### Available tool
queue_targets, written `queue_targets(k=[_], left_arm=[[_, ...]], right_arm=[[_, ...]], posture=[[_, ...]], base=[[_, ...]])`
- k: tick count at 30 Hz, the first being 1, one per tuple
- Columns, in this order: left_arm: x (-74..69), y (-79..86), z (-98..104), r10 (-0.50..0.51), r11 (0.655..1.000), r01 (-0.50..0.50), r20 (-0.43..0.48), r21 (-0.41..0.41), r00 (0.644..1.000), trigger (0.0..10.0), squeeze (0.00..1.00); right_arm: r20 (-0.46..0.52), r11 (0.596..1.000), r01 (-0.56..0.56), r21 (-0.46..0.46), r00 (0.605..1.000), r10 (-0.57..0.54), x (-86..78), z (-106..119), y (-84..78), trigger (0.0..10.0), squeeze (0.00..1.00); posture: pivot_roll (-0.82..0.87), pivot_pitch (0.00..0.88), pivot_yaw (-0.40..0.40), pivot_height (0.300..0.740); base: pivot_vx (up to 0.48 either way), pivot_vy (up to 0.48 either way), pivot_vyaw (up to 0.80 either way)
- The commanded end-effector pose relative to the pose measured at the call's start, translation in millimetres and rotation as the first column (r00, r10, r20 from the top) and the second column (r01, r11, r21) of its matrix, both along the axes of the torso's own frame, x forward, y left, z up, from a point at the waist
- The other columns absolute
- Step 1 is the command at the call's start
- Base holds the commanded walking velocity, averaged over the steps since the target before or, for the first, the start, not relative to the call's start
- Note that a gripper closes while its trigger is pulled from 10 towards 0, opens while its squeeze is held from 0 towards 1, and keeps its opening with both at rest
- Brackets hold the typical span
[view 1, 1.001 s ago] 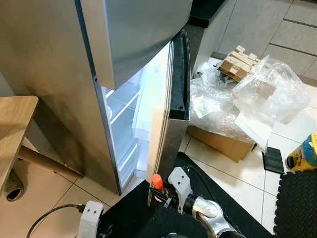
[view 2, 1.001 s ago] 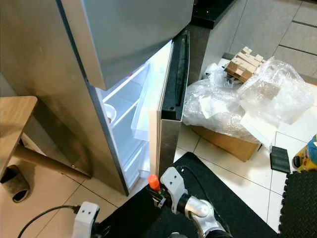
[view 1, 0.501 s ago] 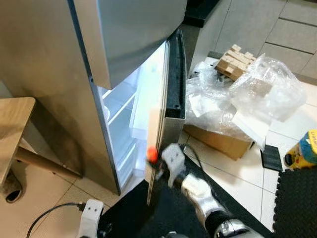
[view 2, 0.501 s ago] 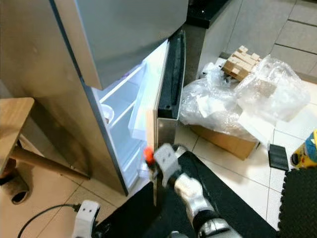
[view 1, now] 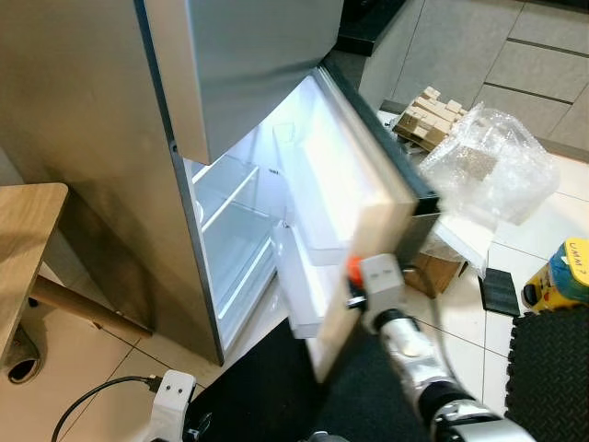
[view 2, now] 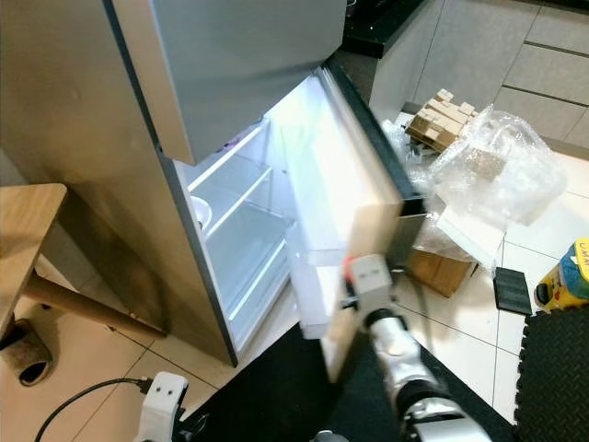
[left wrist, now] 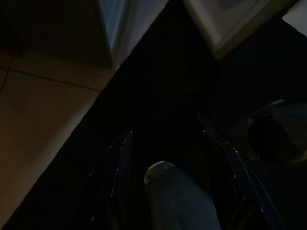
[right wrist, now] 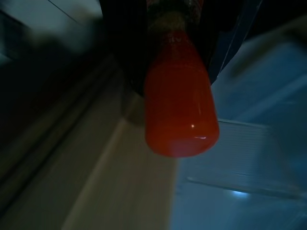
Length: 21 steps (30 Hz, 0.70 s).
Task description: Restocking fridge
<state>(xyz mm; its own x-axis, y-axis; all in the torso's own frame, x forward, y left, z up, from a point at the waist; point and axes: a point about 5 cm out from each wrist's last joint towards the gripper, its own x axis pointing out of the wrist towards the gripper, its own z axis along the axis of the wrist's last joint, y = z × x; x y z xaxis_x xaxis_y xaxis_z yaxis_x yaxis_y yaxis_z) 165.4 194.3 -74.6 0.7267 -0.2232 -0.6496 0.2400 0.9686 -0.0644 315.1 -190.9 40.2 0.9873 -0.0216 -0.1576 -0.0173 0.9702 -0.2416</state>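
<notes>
1. The fridge point(view 1: 92, 138) is tall and silver, and it stands in front of the robot
2. Its lower door point(view 1: 359, 198) swings wide open, and bright light comes from inside
3. White shelves point(view 1: 235, 230) show inside the fridge, and a clear door bin point(view 1: 308, 295) hangs low on the inside of the door
4. The right gripper point(view 1: 352, 287) is up at the outer edge of the open door, just beside the door bin
5. It holds a bottle point(right wrist: 178, 103) with an orange cap tight between its two black fingers, and the cap pokes out past the fingertips
6. In the right wrist view the bottle is close to the pale door edge, with the clear bin just past it
7. The left gripper point(left wrist: 168, 177) hangs low over a black mat point(left wrist: 158, 96), near the bottom corner of the fridge
8. Its two fingers point(left wrist: 120, 167) are spread apart, and a pale rounded thing point(left wrist: 177, 201) sits between them; the view is too dark to tell if they grip it
9. A wooden table point(view 1: 23, 239) stands to the left of the fridge
10. A cardboard box point(view 1: 433, 272) sits on the tiled floor behind the door, with a heap of plastic wrap point(view 1: 492, 166) and some wood blocks point(view 1: 428, 115) on top
11. A yellow jug point(view 1: 563, 276) stands on the floor at the far right
12. A black cord runs from the white left gripper at the bottom left
</notes>
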Motion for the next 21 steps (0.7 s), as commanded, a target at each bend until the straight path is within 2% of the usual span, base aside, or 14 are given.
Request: queue_targets(k=[1,3,6,8,11,16,17,18,21], left_arm=[[-1.7,-5.6,-1,-0.015,1.000,0.015,0.006,-0.008,1.000,10.0,0.00],[-1.7,-4.8,0,-0.012,1.000,0.012,0.011,-0.010,1.000,10.0,0.00],[-2.0,-4.4,0,-0.012,1.000,0.012,0.010,-0.008,1.000,10.0,0.00],[-3.5,-3.4,-1,-0.008,1.000,0.008,0.001,-0.007,1.000,10.0,0.00],[-1.2,-6.4,0,-0.042,0.999,0.042,0.002,-0.005,0.999,10.0,0.00],[0.5,-6.1,1,-0.034,0.999,0.034,0.005,-0.005,0.999,10.0,0.00],[-0.7,-7.5,0,-0.040,0.999,0.040,-0.002,-0.006,0.999,10.0,0.00],[-0.7,-7.5,0,-0.040,0.999,0.040,-0.002,-0.006,0.999,10.0,0.00],[-3.1,-9.8,-3,-0.012,1.000,0.012,-0.018,-0.017,1.000,10.0,0.00]], right_arm=[[-0.054,0.992,0.124,-0.037,0.991,-0.126,-9.3,-11,-20.3,10.0,0.00],[-0.075,0.981,0.189,-0.033,0.979,-0.191,-17.1,-16,-34.5,10.0,0.00],[-0.086,0.983,0.182,-0.031,0.979,-0.184,-20.4,-19,-34.9,10.0,0.00],[-0.122,0.992,0.109,-0.060,0.986,-0.115,-29.2,-30,-24.8,10.0,0.00],[-0.154,0.993,0.102,-0.057,0.982,-0.110,-37.3,-40,-17.7,10.0,0.00],[-0.184,0.994,0.092,-0.063,0.978,-0.103,-43.0,-47,-11.6,10.0,0.00],[-0.303,0.999,0.024,-0.036,0.952,-0.034,-58.9,-66,-3.9,10.0,0.00],[-0.303,0.999,0.024,-0.036,0.952,-0.034,-58.9,-66,-3.9,10.0,0.00],[-0.476,0.996,-0.076,0.046,0.875,0.089,-90.6,-93,5.6,10.0,0.00]], posture=[[-0.14,0.093,-0.040,0.740],[-0.14,0.085,-0.040,0.740],[-0.14,0.084,-0.039,0.740],[-0.15,0.091,-0.024,0.740],[-0.15,0.092,-0.025,0.740],[-0.15,0.093,-0.024,0.740],[-0.16,0.085,-0.024,0.740],[-0.16,0.085,-0.024,0.740],[-0.15,0.089,-0.036,0.740]], base=[[0.000,0.000,0.00],[0.000,0.000,0.00],[0.000,0.000,0.00],[0.000,0.000,0.00],[0.000,0.000,0.00],[0.000,0.000,0.00],[0.000,0.000,0.00],[0.000,0.000,0.00],[0.000,0.000,0.00]])
